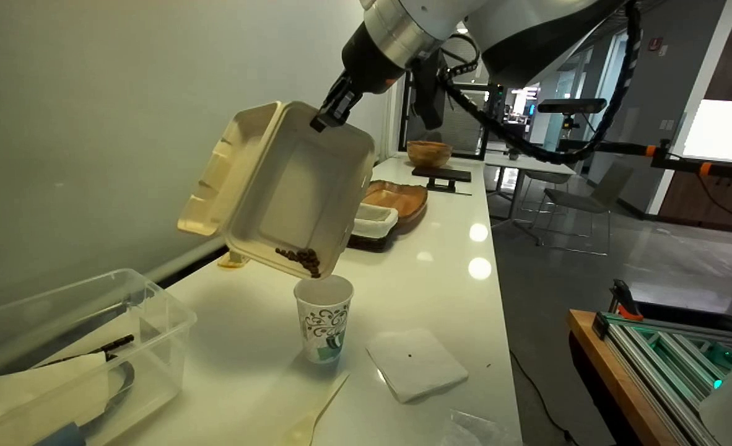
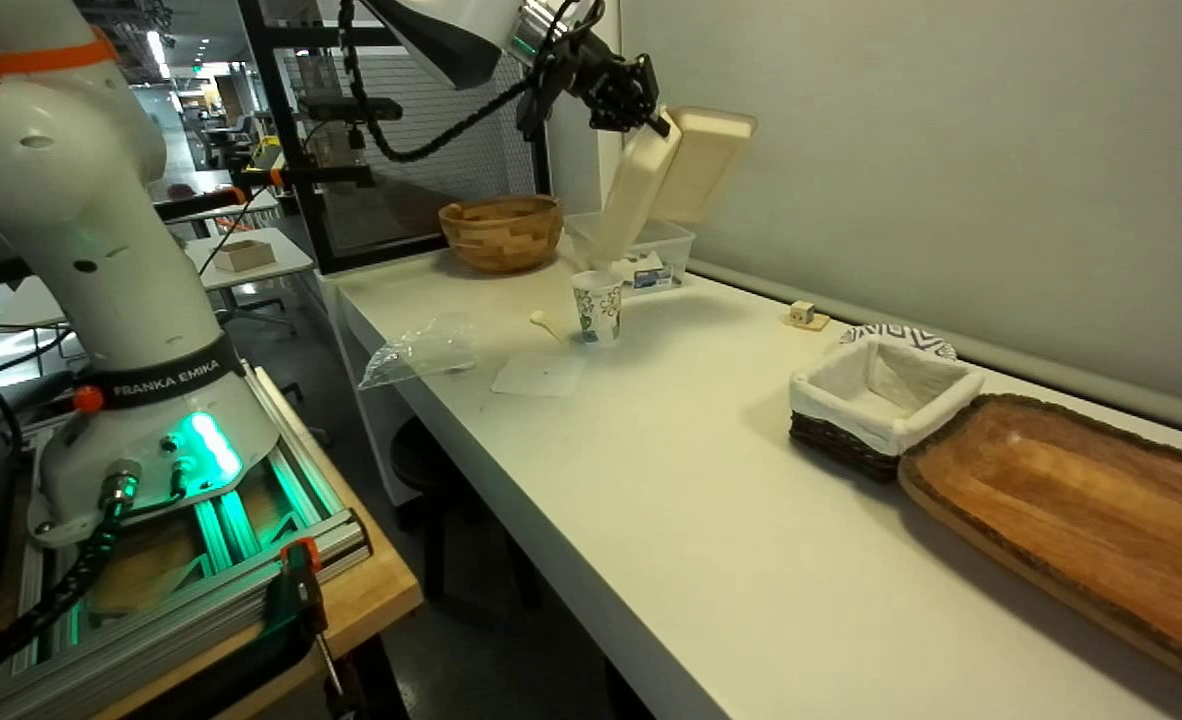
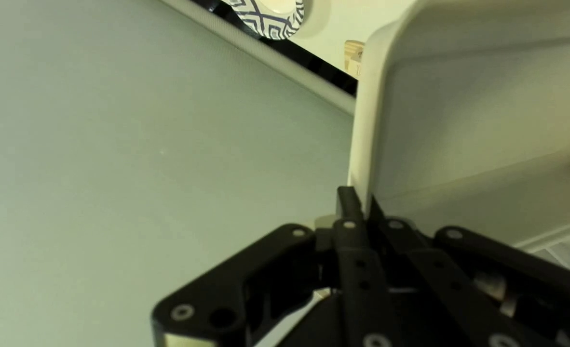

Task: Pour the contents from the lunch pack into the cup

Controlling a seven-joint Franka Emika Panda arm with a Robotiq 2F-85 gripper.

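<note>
I have the end effector (image 3: 361,202) pinched narrow on the rim of the lunch pack (image 1: 310,186); in my wrist view that edge runs between the two fingers (image 3: 351,236). I'm holding the lunch pack up off the desk (image 2: 591,480), its two halves spread apart at the hinge, tipped steeply with one corner pointing down. Small brown pieces (image 1: 306,256) sit gathered inside by that low corner. Just below it is the cup (image 1: 324,322), upright on the desk, the corner right at its rim; from here I cannot tell whether the two touch.

Near the cup's foot I see a pale spoon (image 1: 304,428) and, just beside, a white napkin (image 1: 425,368) with a dark speck (image 1: 410,355) on it. A clear plastic bag (image 2: 426,350) lies at the desk's edge. Toward the wall (image 1: 93,155) stands a clear bin (image 1: 183,331) with paper (image 1: 44,396) and other items inside, and a wooden bowl (image 2: 503,240) is near it in an exterior view. Farther along, by the wall, I have a small wooden block (image 2: 803,313), then a bowl with a zigzag print (image 3: 270,26), a cloth-lined basket (image 2: 841,445) and, just beside the basket, a long wooden tray (image 2: 1081,500).
</note>
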